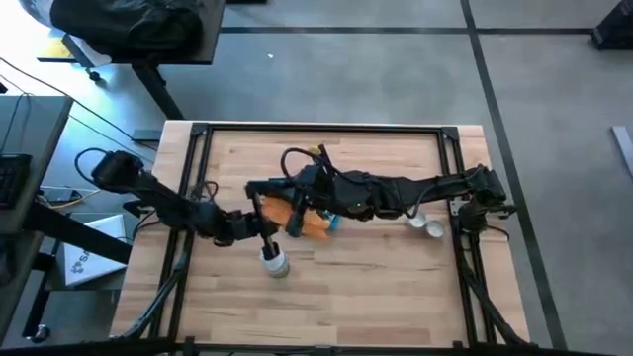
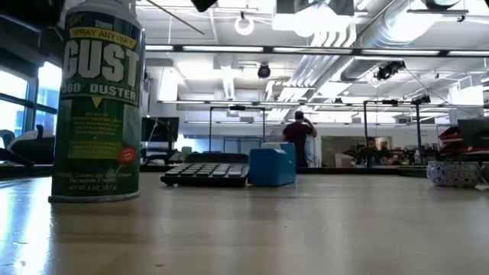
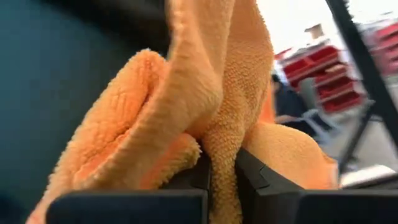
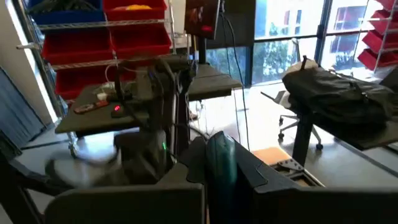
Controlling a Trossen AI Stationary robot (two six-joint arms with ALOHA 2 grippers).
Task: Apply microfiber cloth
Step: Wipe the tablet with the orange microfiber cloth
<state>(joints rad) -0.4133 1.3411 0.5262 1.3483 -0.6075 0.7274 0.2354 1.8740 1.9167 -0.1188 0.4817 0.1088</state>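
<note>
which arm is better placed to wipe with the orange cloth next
Left. The left gripper is shut on the microfiber cloth. The right gripper is shut on a thin teal object, so it is not free.

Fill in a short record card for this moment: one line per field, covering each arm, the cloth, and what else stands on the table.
Left gripper: shut on the microfiber cloth, near table centre
Right gripper: shut on a thin teal object, reaching in beside the cloth
Cloth: bright orange, bunched, pinched between the left fingers
Duster can: upright, left of the table's middle
Calculator: flat, beside a blue box
Table: light wood
</note>
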